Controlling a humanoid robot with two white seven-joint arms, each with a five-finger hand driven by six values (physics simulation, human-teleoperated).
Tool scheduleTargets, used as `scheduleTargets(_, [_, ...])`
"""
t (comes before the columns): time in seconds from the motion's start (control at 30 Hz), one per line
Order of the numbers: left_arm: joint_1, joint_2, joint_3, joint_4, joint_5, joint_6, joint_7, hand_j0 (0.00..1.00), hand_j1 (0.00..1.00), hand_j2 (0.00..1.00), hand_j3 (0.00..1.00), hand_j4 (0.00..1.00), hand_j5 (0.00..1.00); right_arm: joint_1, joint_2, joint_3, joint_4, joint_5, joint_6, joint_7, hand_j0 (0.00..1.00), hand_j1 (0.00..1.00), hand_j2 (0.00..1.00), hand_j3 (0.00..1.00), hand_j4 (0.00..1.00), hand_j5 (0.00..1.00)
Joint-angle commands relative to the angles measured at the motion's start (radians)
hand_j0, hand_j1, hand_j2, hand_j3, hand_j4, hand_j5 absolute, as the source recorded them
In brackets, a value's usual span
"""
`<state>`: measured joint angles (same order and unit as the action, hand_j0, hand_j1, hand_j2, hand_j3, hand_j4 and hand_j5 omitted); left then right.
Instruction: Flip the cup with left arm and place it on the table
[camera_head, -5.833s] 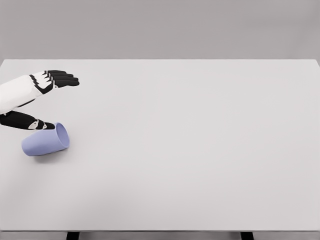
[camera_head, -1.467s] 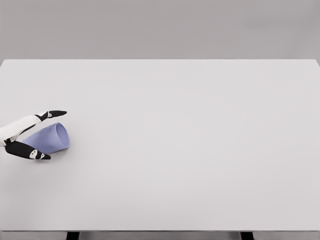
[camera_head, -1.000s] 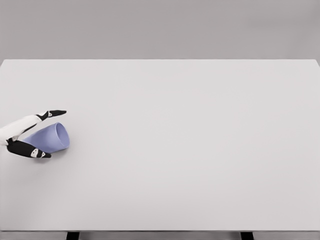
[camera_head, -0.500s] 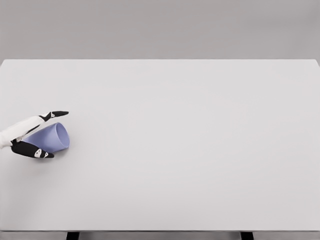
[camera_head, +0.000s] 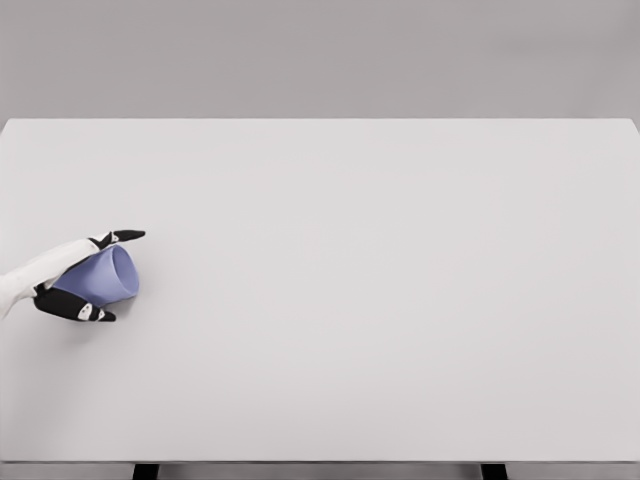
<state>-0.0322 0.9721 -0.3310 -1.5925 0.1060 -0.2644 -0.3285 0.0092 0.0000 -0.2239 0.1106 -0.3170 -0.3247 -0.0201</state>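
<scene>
Count: one cup (camera_head: 104, 279), one hand in view, one table (camera_head: 380, 280). The right arm does not appear in the head view.

Cup: pale blue-violet, lying on its side near the table's left edge, a little below mid-depth. Its open mouth faces right, slightly toward the far side; the inner wall shows as a lighter oval. The closed end points left and is covered by the hand.

Left hand (camera_head: 72, 282): enters from the picture's left edge on a white forearm. Fingers are open around the cup. One black-tipped finger (camera_head: 122, 237) lies along the cup's far side, its tip reaching past the rim. A second dark digit (camera_head: 78, 309) with white markings lies along the near side, low against the table. The cup lies between the two, not yet clamped.

Surface: flat, matte, light grey-white, rectangular, filling most of the view. Two dark supports (camera_head: 146, 470) show under the near edge, one left and one right.

Room: plain grey backdrop behind the far edge.
</scene>
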Motion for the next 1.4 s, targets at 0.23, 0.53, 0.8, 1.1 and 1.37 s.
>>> scheduleTargets(0.23, [0.0,-0.001,-0.007,-0.001,-0.012,0.001,-0.004,0.85,0.85,0.85,0.85,0.85,0.85,0.0,0.0,0.0,0.0,-0.001,-0.001,0.0,1.0,1.0,1.0,1.0,1.0,1.0])
scheduleTargets(0.53, [0.0,0.0,-0.014,-0.007,-0.022,-0.01,-0.007,0.67,0.67,0.67,0.67,0.67,0.67,0.0,0.0,0.0,0.0,-0.001,-0.001,0.0,1.0,1.0,1.0,1.0,1.0,1.0])
scheduleTargets(0.8, [-0.034,0.014,0.001,-0.012,0.027,-0.036,0.0,0.69,0.69,0.69,0.69,0.69,0.69,0.0,0.0,0.0,0.0,-0.001,0.001,0.0,1.0,1.0,1.0,1.0,1.0,1.0])
scheduleTargets(1.1, [-0.075,0.013,0.001,-0.004,0.155,-0.142,-0.001,0.71,0.71,0.71,0.71,0.71,0.71,0.0,0.0,0.0,0.0,-0.002,-0.001,0.0,1.0,1.0,1.0,1.0,1.0,1.0])
scheduleTargets(1.37, [-0.094,-0.032,0.001,-0.003,0.208,-0.179,0.0,0.71,0.71,0.71,0.71,0.71,0.71,0.0,0.0,0.0,0.0,-0.001,-0.001,0.0,1.0,1.0,1.0,1.0,1.0,1.0])
